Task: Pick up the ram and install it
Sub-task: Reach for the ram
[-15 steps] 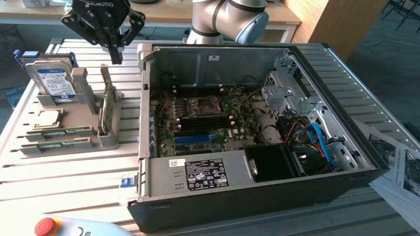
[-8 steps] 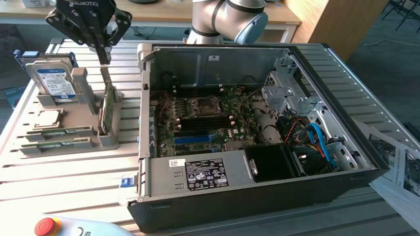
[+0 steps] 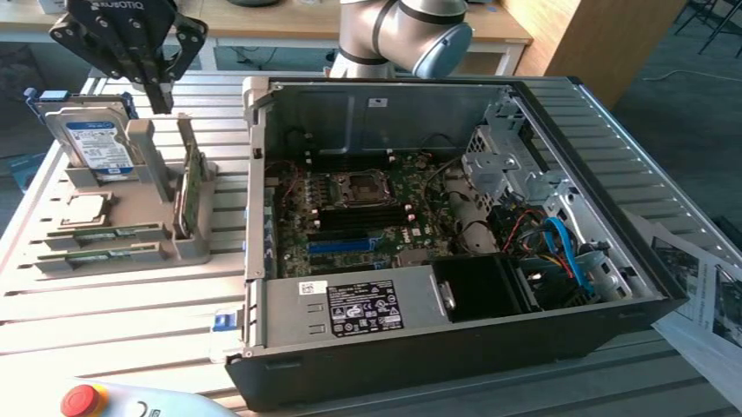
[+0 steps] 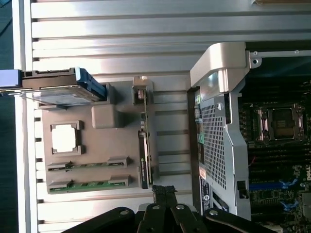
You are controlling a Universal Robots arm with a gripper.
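Two rams stand on their long edges in a grey fixture (image 3: 149, 204) on the slatted counter (image 3: 116, 321), their long axes running 9 to 3 o'clock in the exterior view. At their 3 o'clock a narrow strip of counter separates the fixture from the open computer case (image 3: 464, 369); a hard drive (image 3: 93, 139) stands at their 12 o'clock. The tool (image 3: 159, 102) hangs at the rams' 12 o'clock, jaws pressed together, holding nothing.

Each ram (image 3: 186, 198) is a long, thin green stick. It stands on its long edge, upright in a low slot at the front of the gray holder (image 3: 145, 208). It is fully seated there, and nothing touches it.
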